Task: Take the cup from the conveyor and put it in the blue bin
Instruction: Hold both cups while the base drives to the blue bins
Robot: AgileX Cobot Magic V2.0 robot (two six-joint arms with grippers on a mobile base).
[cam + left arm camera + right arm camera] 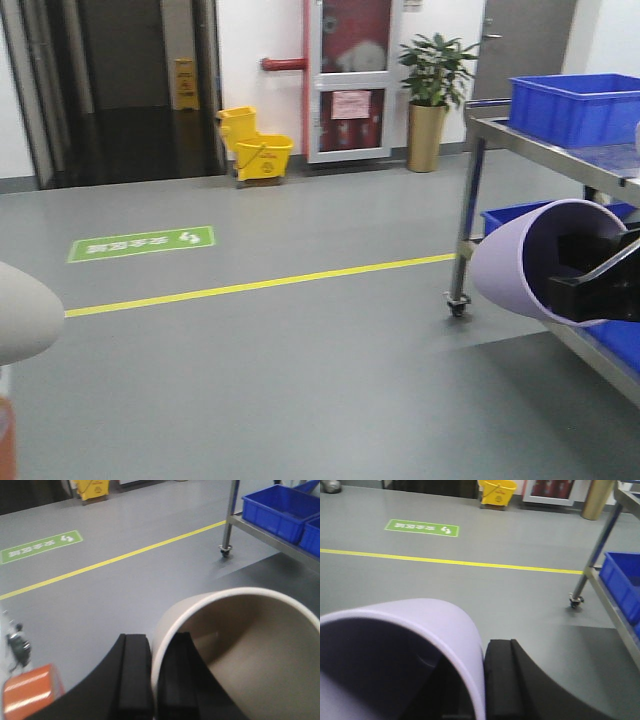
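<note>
1. Left end effector (152, 677): clamped on the rim wall of the cream cup (250, 645), one finger inside, one outside.
2. Right end effector (477, 690): pinches the lavender cup (420, 625) the same way.

Both cups hang over the floor (125, 590). Risk: a thin-wall pinch may pivot or slip mid-swing.

3. Farther: steel trolley (470, 190) with small blue crates (570, 105). Risk: clipping its frame, or releasing into a crate.

The conveyor is not in view.
</note>
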